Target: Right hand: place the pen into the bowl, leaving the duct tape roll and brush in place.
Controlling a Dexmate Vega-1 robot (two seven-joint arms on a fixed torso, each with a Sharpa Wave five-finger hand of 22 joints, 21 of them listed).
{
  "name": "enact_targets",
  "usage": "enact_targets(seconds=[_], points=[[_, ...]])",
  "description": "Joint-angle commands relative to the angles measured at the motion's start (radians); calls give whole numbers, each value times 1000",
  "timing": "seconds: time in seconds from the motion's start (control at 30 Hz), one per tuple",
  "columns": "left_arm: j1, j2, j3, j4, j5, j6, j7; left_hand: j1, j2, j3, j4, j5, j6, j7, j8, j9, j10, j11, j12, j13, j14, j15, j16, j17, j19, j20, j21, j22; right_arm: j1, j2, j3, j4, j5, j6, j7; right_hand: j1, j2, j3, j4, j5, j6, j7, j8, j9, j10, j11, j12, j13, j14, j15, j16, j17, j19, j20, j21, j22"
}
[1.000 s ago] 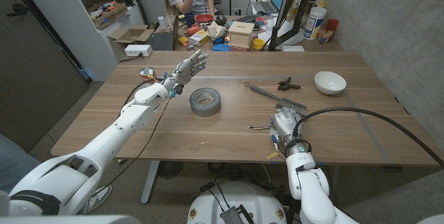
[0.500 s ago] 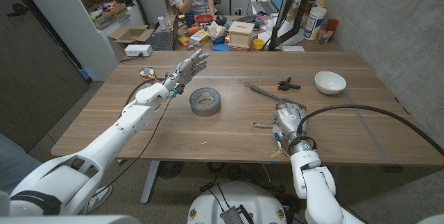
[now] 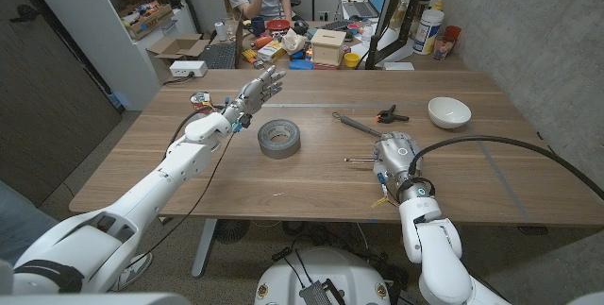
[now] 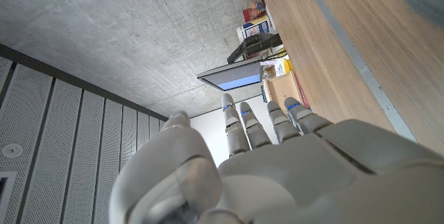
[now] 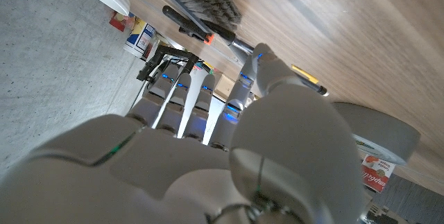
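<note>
I am carrying the pen (image 3: 359, 160), pinched in my right hand (image 3: 394, 157), forward toward the bowl (image 3: 448, 111) at one o'clock.

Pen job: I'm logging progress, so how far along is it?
Partway. Done: the pen is grasped and lifted; the bowl looks empty. In hand: the right hand holds the pen, beside the brush. Left: carry to the bowl and release. The tape lies untouched.
</note>
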Motion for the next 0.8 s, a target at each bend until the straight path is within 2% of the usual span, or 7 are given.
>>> enact_targets(seconds=[0.03, 0.8], points=[[1, 6, -3, -19, 6, -2, 12, 9, 2, 5, -1, 3, 9, 1, 5, 5, 9, 0, 6, 3, 11, -122, 4, 2, 11, -45, 6, 4, 25, -7, 39, 3, 9, 28, -11, -1, 8, 5, 2, 6, 84, 1, 41, 26, 7, -4, 3, 3, 0, -4, 2, 3, 2, -4, 1, 2], [26, 15, -4, -76, 7, 18, 51, 9, 2, 5, -1, 3, 9, 1, 5, 5, 9, 0, 6, 3, 11, -122, 4, 2, 11, -45, 6, 4, 106, -80, 133, 42, 73, 56, -27, -1, 6, 7, 4, 6, 86, 2, 46, 24, 13, -5, 5, 4, -2, -7, -1, 4, 1, -8, -1, 2]])
